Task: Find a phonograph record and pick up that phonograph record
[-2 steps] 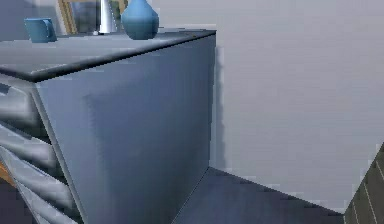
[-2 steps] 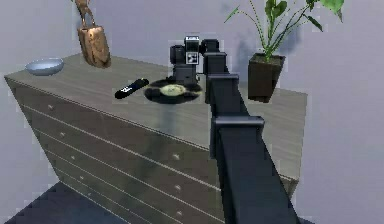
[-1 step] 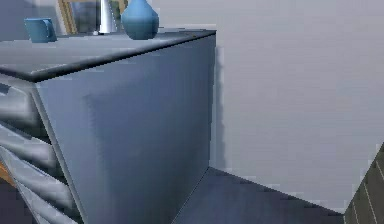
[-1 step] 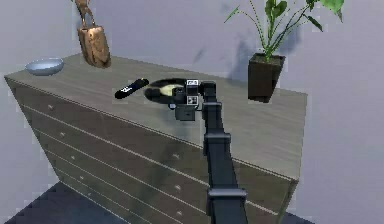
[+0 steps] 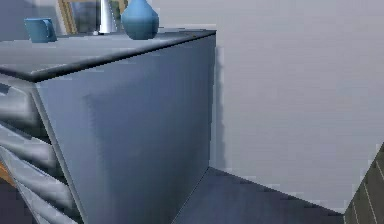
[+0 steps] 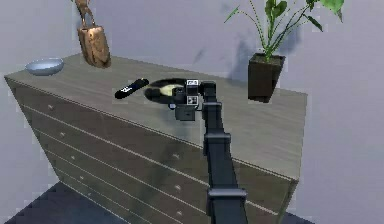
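A black phonograph record (image 6: pixel 150 86) with a yellow label lies flat on the wooden dresser top (image 6: pixel 255 125), near its middle, in the arm side view. The dark arm bar (image 6: pixel 221 155) rises from the bottom edge and reaches over the dresser. The gripper (image 6: pixel 168 96) sits at its far end, left of the two white squares, at the record's near right part. I cannot tell whether it holds anything, since the record lies on the surface right at its fingers.
A black remote (image 6: pixel 129 88) lies left of the record, then a brown wooden statue (image 6: pixel 95 45) and a grey bowl (image 6: pixel 45 67). A potted plant (image 6: pixel 266 70) stands at the right. Ahead, a grey dresser (image 5: pixel 130 130) carries a blue vase (image 5: pixel 140 18) and a blue cup (image 5: pixel 40 30).
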Tool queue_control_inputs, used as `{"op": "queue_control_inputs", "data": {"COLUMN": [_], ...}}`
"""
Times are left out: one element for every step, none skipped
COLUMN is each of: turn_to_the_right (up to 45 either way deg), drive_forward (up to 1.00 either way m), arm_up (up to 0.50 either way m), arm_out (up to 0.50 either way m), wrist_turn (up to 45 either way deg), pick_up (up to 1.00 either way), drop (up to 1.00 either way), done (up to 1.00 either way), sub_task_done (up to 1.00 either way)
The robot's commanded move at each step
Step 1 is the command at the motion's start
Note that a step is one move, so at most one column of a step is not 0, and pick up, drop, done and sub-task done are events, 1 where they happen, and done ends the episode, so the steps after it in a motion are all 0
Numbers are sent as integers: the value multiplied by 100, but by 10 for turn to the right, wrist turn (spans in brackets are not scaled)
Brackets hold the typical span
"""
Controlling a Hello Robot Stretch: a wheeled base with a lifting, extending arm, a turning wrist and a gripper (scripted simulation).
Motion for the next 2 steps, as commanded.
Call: {"op": "queue_control_inputs", "data": {"turn_to_the_right": [0, 0], "drive_forward": [0, 0], "arm_up": [10, 0], "arm_out": [0, 0], "wrist_turn": [0, 0], "pick_up": [0, 0], "drop": [0, 0], "done": [0, 100], "sub_task_done": [0, 0]}}
